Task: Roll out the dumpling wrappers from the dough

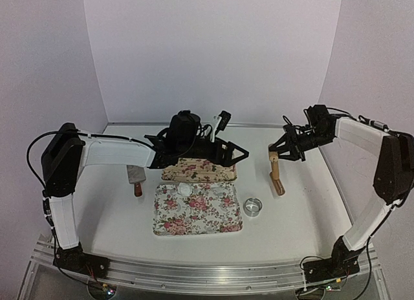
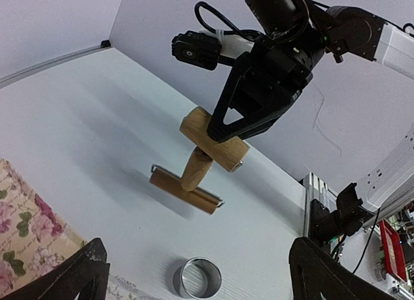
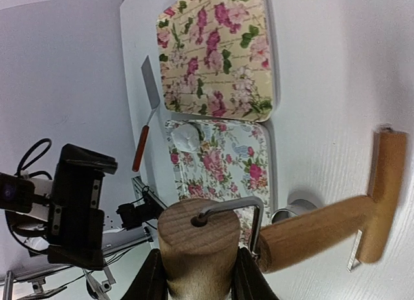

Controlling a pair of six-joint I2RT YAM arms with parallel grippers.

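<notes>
Landmark: the near tray (image 1: 213,219), pale blue with pink roses, lying on the white table (image 1: 116,216) in front of the arm bases.
Dough (image 1: 186,191): one small white lump on the near tray, close to its far rim and a little left of the middle. Nothing touches it.
Far tray (image 1: 207,172): cream with roses, just beyond the near tray, their rims nearly meeting.
Writing: thin script-like lines run among the flowers on the far tray, too small to read.
Left hand (image 1: 234,156): released, with its fingers (image 2: 87,274) spread wide and nothing between them. It hangs above the far tray's right end, beyond the near tray.
Right hand (image 3: 197,277): clenched on one barrel of the wooden roller (image 1: 277,174), held to the right of the near tray.
Wooden roller: T-shaped — the handle slants down from the gripped barrel to a second, slimmer barrel. That lower end does not touch the table.
Metal ring (image 1: 253,207): upright on the table just off the near tray's right edge, between the tray and the roller.
Scraper (image 1: 136,178): flat blade with a reddish handle, on the table off the near tray's far-left corner.
</notes>
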